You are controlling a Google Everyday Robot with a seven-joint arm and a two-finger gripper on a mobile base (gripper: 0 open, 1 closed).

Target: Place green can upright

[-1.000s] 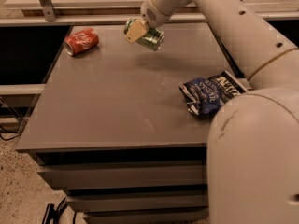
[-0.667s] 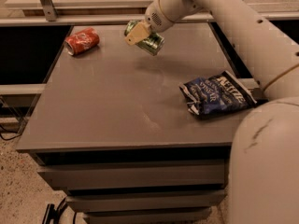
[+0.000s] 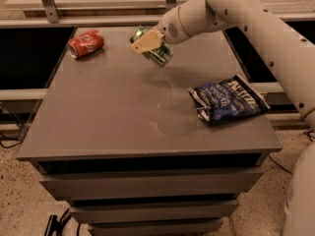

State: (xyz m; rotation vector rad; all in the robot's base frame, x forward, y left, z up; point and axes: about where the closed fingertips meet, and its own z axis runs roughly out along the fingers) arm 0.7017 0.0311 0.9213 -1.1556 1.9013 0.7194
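The green can (image 3: pixel 156 54) is held tilted in the air above the far middle of the grey table (image 3: pixel 118 117), its silver top pointing up and to the left. My gripper (image 3: pixel 147 44) is shut on the green can, with a tan finger (image 3: pixel 143 43) across its side. The white arm reaches in from the upper right.
A red soda can (image 3: pixel 86 43) lies on its side at the table's far left corner. A dark blue chip bag (image 3: pixel 227 100) lies on the right side near the edge. A shelf rail runs behind the table.
The arm has swung a little, keeping the gripper at about the same height. The green can stays in the gripper, still tilted, at about the same place above the table.
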